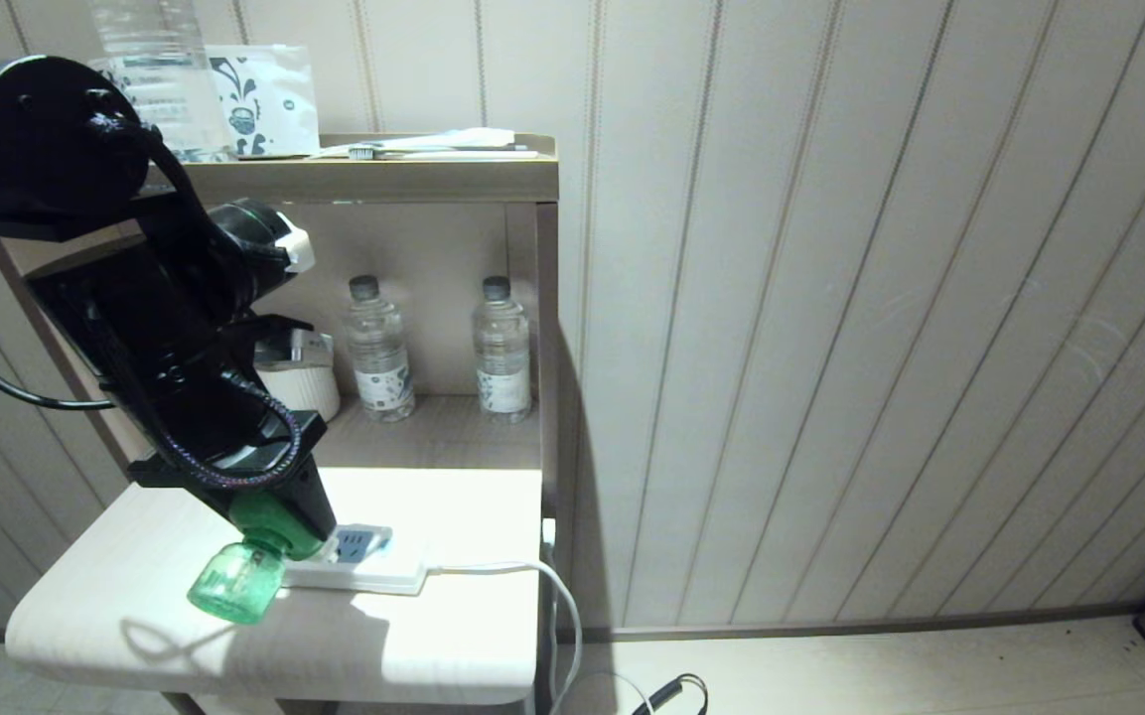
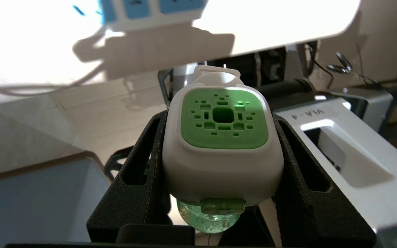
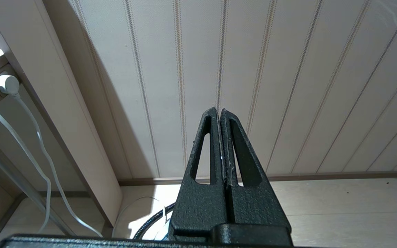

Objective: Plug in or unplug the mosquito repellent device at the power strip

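Left gripper [image 2: 219, 165] is clamped around the mosquito repellent device [image 2: 222, 144], holding it tilted just off the near end of the power strip [image 1: 373, 566] on the table [image 1: 135, 626]. Right gripper [image 3: 220, 113] sits pinched closed, parked facing the wall.

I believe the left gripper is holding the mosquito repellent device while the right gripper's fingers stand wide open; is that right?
Not quite: the right gripper's fingers are pressed shut, as the right wrist view shows. The left gripper does hold the mosquito repellent device.

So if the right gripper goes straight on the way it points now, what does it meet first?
Probably the panelled wall: the shut right gripper points at it with nothing between, though depth is unclear.
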Robot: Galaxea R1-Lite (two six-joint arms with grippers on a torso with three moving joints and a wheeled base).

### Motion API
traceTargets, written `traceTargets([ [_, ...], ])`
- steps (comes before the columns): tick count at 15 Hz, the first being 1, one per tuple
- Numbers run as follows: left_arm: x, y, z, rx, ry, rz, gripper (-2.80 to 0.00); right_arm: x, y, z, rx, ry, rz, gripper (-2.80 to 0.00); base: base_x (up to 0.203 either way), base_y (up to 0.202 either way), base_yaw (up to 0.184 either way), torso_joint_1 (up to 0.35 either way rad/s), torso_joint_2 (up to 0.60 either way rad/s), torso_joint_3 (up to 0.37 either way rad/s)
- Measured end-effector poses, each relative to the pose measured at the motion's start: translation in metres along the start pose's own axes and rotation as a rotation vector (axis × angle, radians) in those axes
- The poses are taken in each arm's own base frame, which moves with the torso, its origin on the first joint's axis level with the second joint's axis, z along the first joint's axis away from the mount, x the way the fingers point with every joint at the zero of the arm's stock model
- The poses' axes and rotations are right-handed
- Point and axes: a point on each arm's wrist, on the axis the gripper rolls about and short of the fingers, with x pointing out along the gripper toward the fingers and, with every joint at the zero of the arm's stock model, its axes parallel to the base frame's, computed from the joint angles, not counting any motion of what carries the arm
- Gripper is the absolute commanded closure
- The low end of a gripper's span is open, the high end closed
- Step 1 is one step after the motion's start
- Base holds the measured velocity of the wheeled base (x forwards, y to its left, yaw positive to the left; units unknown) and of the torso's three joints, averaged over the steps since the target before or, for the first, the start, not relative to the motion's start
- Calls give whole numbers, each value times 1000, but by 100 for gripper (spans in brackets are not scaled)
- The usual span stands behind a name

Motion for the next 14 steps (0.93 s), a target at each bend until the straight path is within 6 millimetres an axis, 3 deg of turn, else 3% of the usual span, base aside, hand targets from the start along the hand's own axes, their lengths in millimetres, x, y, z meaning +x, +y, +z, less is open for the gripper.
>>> traceTargets([
  [6, 6, 23, 10, -38, 2, 74, 0, 0, 0, 0, 0, 0, 0, 0, 0, 0, 0, 0, 0, 0],
  [14, 23, 9, 25, -2, 4, 70, 0, 0, 0, 0, 0, 1, 0, 0, 0, 0, 0, 0, 0, 0],
])
